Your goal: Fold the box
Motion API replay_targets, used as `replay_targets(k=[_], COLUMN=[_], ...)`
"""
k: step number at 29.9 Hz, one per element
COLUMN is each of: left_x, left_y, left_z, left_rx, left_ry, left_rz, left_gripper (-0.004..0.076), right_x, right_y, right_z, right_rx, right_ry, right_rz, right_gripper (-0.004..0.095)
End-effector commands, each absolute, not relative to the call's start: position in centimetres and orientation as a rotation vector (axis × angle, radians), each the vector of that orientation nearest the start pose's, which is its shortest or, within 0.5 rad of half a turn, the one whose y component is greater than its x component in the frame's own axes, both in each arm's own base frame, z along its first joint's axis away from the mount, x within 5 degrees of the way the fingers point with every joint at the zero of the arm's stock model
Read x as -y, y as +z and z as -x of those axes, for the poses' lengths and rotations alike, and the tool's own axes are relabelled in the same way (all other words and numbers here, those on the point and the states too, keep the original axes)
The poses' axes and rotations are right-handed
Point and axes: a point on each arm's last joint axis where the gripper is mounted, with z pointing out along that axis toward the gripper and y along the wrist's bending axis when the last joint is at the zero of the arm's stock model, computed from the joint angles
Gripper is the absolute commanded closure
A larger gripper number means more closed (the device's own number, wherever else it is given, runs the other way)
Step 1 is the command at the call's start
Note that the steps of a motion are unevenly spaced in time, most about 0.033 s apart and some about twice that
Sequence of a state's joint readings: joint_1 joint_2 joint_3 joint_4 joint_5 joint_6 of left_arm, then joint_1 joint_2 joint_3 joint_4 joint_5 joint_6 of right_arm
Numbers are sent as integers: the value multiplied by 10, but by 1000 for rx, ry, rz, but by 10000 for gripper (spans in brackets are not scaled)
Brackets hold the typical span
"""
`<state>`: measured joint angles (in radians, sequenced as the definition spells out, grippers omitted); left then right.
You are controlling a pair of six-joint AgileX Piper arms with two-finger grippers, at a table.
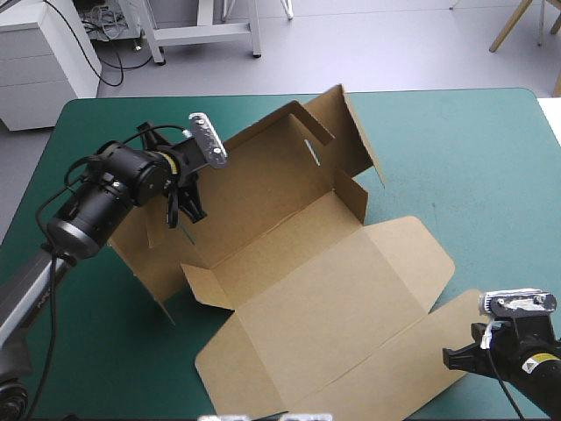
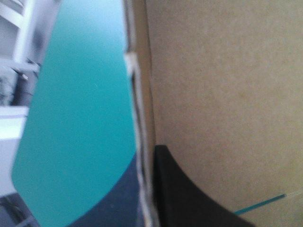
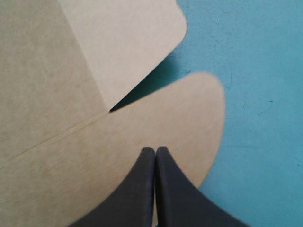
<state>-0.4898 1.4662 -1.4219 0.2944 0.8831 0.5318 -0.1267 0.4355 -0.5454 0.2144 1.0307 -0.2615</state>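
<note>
Left tool (image 1: pixel 182 209) pinches the box (image 1: pixel 307 289); right tool (image 3: pixel 155 149), pressed together, sits over its rounded flap (image 3: pixel 189 123).

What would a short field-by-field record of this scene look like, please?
box: brown board, partly folded, open
walls: raised on the far and left sides
lid: flat on the table, toward the near right
left gripper: shut on the box's raised left wall
right gripper: shut, tips over the rounded flap
table: teal-green cover
</note>
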Motion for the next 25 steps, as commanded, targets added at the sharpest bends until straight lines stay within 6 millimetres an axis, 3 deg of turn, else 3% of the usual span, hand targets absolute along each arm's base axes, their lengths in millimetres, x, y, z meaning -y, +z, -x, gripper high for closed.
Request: replay_targets(k=[1, 7, 17, 25], left_x=[158, 196, 239, 269], left_y=[407, 403, 411, 391], left_z=[-289, -278, -253, -245], left_rx=[-1724, -1562, -1250, -1199], left_ry=[469, 474, 571, 686], left_rz=[-1289, -1405, -1532, -1579], left_gripper=[734, 734, 734, 734], right_x=[-8, -8, -8, -8], right_y=[293, 293, 293, 293], right_z=[-69, -69, -69, -69], right_rx=[-2303, -2303, -2303, -2303], right_ry=[80, 80, 80, 80], right_rz=[117, 117, 117, 117], right_gripper=[927, 927, 927, 927])
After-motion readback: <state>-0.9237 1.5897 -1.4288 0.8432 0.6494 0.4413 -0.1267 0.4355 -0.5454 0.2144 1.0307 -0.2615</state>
